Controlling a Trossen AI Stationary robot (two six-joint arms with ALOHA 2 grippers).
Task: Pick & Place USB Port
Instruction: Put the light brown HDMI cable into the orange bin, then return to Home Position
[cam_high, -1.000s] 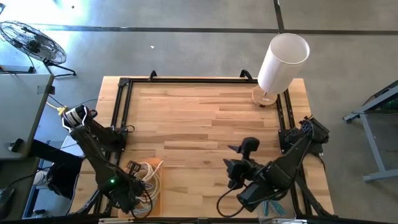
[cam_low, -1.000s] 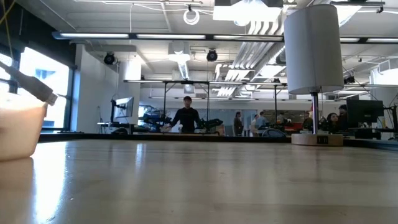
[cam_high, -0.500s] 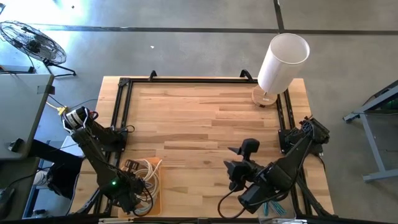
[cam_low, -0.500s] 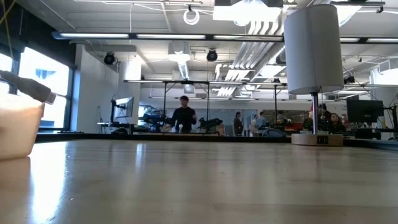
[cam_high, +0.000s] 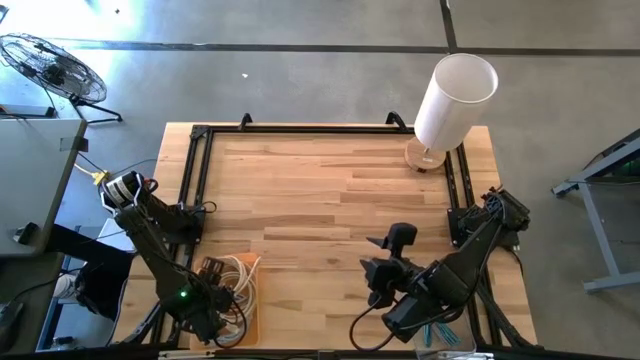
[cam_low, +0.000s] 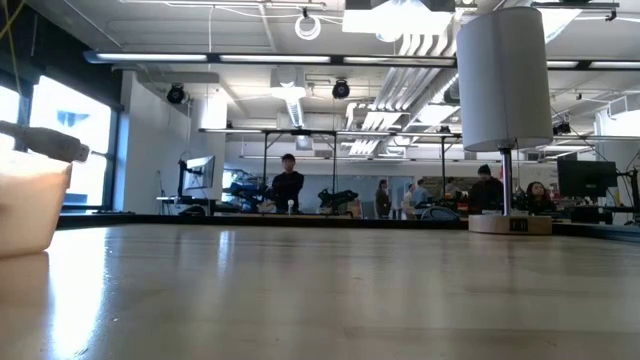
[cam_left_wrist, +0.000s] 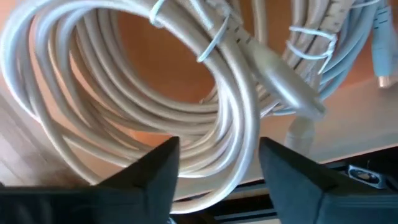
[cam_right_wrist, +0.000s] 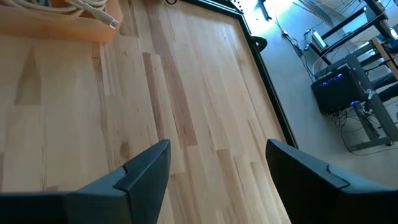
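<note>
1. High view: left claw hangs over a shallow orange plastic tray at the near-left corner of the surface. A coiled USB cable lies in the tray, right under and beside the claw. From here I cannot tell whether the fingers touch it. Right claw waits high over bare wood, well apart from the tray, fingers spread, nothing in it. A white cylinder lamp stands at the far corner, well away from both.

2. Low view: the tray wall sits at the edge and a grey USB plug pokes up above the rim. No claw in sight. People stand in the room behind.

3. Left wrist view: the claw's fingers are spread wide and empty. The cable coil is straight ahead of them, very near, bundled with thin ties. A second, paler bundle lies beside it. A grey plug lies across the loops, ahead of the far finger.

4. Right wrist view: fingers open, empty, bare surface ahead. The tray corner with cable is far ahead.

5. Handling, my judgement: light, soft, floppy, smooth sheath. Loops likely sag and shift when lifted. The plug is stiff but small and slippery. Best hold looks like across the tied stack of loops, near a tie, so the bundle stays together. Risk: snagging the neighbour bundle.
</note>
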